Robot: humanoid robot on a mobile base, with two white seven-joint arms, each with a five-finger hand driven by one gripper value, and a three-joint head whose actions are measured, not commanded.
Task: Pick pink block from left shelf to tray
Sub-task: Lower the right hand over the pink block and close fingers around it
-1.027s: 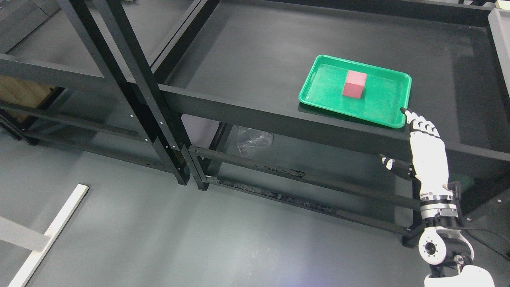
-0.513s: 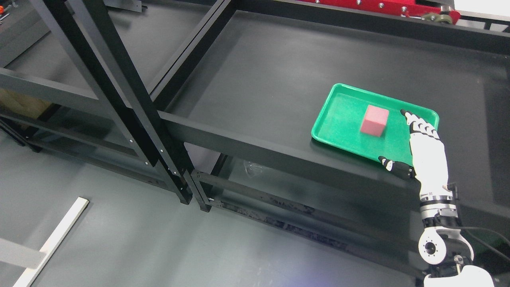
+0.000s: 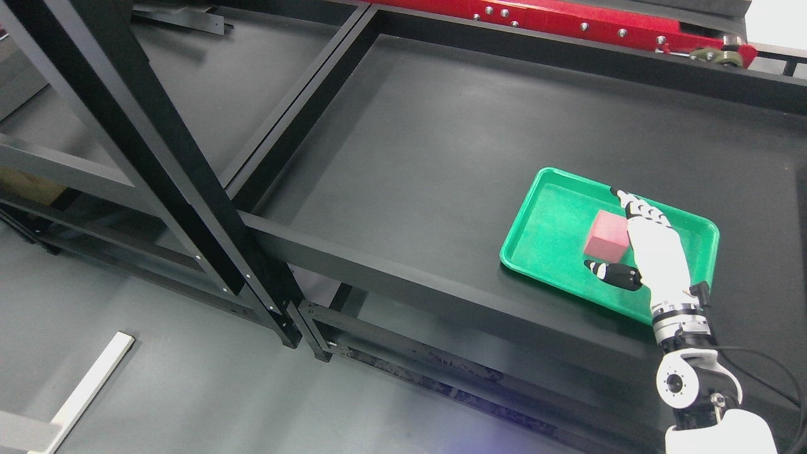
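Note:
A pink block lies in the green tray on the black shelf surface at the right. My right hand, white with black fingertips, hovers over the tray right beside the block; its fingers are stretched out and the thumb is spread, holding nothing. The hand covers the block's right edge. The left arm does not show.
The black shelf deck stretches around the tray, with a black upright frame of the left shelf unit crossing the left side. A red rail runs along the back. A white strip lies on the grey floor.
The camera has tilted, so the whole scene shifted down and right. My right hand has come down a little and is now seen over the tray, next to the pink block.

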